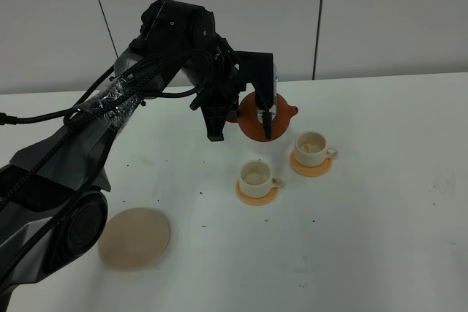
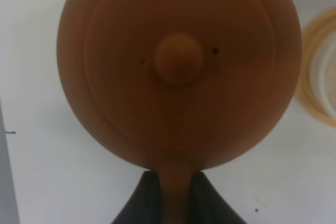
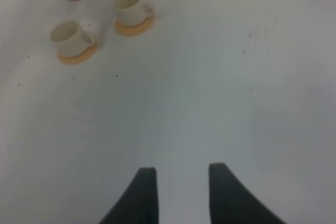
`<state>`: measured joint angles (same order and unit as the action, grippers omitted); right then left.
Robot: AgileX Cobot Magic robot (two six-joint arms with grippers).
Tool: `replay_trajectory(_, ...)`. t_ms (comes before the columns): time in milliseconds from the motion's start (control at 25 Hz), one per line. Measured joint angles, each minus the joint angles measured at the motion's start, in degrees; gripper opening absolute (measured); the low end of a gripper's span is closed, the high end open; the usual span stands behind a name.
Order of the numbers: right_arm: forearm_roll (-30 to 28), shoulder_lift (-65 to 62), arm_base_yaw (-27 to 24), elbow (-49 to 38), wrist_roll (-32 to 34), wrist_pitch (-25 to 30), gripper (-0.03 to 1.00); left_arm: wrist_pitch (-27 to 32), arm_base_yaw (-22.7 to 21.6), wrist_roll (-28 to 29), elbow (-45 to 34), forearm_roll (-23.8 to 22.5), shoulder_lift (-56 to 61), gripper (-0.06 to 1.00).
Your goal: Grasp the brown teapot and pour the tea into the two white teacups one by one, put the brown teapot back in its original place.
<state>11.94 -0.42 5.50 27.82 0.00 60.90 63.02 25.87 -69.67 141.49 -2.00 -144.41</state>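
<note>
Right now your left gripper is closed tight on the loop handle of the brown teapot, its two dark fingers pinching the handle from either side. That grip holds the pot roughly upright in the air, lid knob on top and spout pointing toward the farther white teacup. Taking it by the handle leaves the spout free to tip, which is what the pour will need.

The pot hangs above the table, just behind the nearer white teacup and beside the farther one. Each cup sits on its own orange coaster, so you have a fixed spot to aim at. Both cups look pale inside, so I judge neither has tea yet, though the view is too small to be sure.

The beige disc lies bare, well off toward the left arm's base, ready for the pot's return. Your right gripper has its jaws parted with nothing between them, over bare table well apart from the cups and out of the pour's path.

You'll find no brand, label or writing that can be read anywhere.
</note>
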Motion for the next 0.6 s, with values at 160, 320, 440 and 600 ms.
replay_trajectory(160,0.0,0.0,0.0,0.0,0.0,0.0,0.24,-1.59,0.02,-0.05,0.0,-0.06,0.0,0.17)
replay_trajectory(320,0.0,0.0,0.0,0.0,0.0,0.0,0.24,-2.8,0.07,-0.05,0.0,-0.13,-0.23,0.17)
replay_trajectory(440,0.0,0.0,0.0,0.0,0.0,0.0,0.24,-3.48,0.07,-0.05,0.0,-0.13,-0.69,0.17)
replay_trajectory(600,0.0,0.0,0.0,0.0,0.0,0.0,0.24,-4.29,0.14,-0.24,0.0,-0.17,-1.16,0.17)
